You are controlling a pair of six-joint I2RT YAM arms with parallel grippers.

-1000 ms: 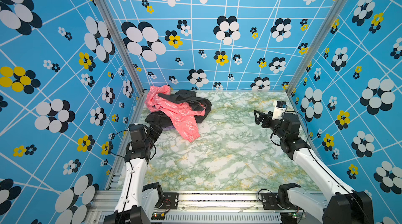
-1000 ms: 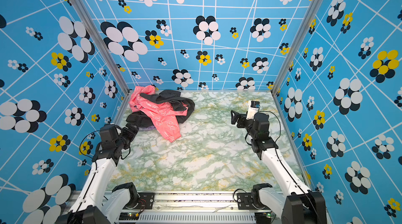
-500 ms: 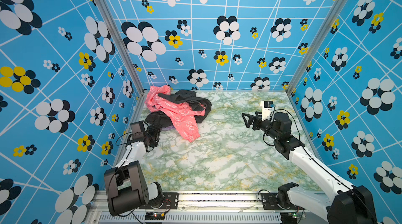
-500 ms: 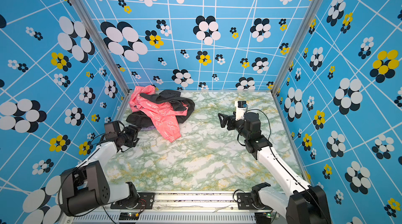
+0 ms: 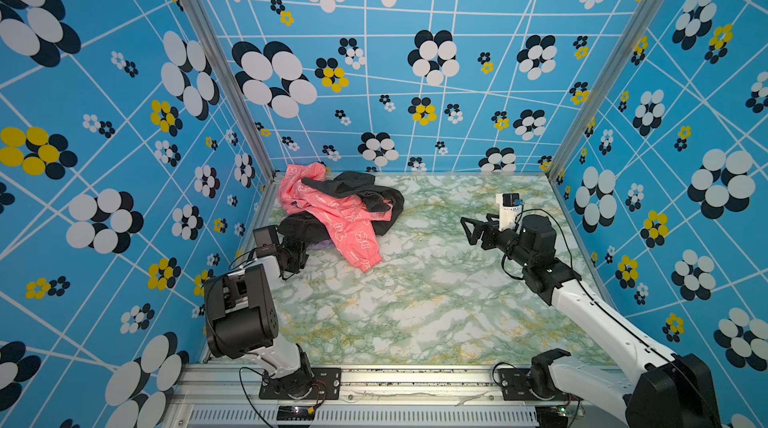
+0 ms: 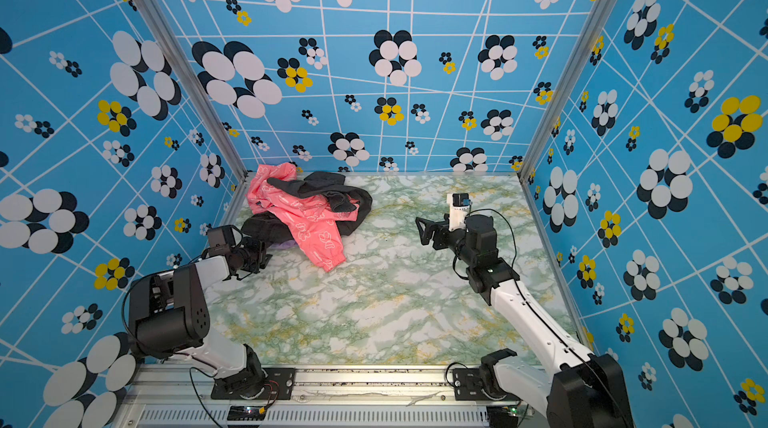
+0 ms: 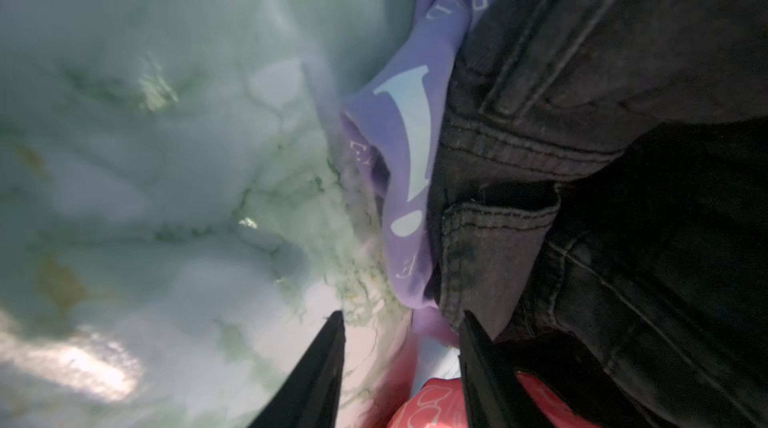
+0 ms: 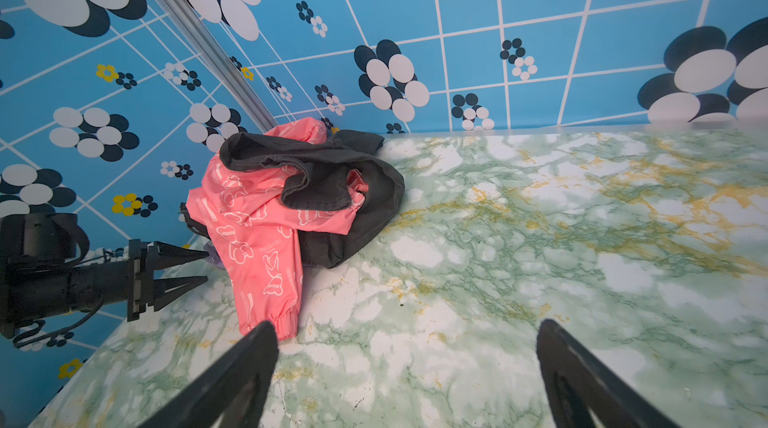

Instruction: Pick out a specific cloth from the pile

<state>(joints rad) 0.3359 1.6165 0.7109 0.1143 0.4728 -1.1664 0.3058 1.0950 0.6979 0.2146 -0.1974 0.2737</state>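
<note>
Nearest the camera, a metal rail (image 5: 374,380) carries both arm bases, and beyond it lies the green-and-white marbled desk (image 5: 415,301).

The right end effector (image 5: 467,230) hangs over the right half of the desk, well apart from the clothes. Its jaws are spread wide and hold nothing.

The left end effector (image 7: 402,316) sits low at the near edge of the pile (image 5: 340,214). Its jaws are parted, with desk surface visible between them, and are not clenched on anything. In the left wrist view, the edge of the purple T-shirt (image 7: 409,135) lies just ahead of and between the fingers (image 7: 328,363).

The purple T-shirt lies crumpled on the desk under the pile, with white lettering visible. A black garment (image 7: 582,156) with stitched seams covers most of it. In both top views only a small purple sliver (image 5: 322,244) peeks out.

The pile sits in the far left corner. A pink garment (image 5: 345,222) with white outline prints drapes toward the desk's middle, and another black garment (image 5: 365,189) lies across it.

Behind it all stands the blue flowered wall (image 5: 415,72).
</note>
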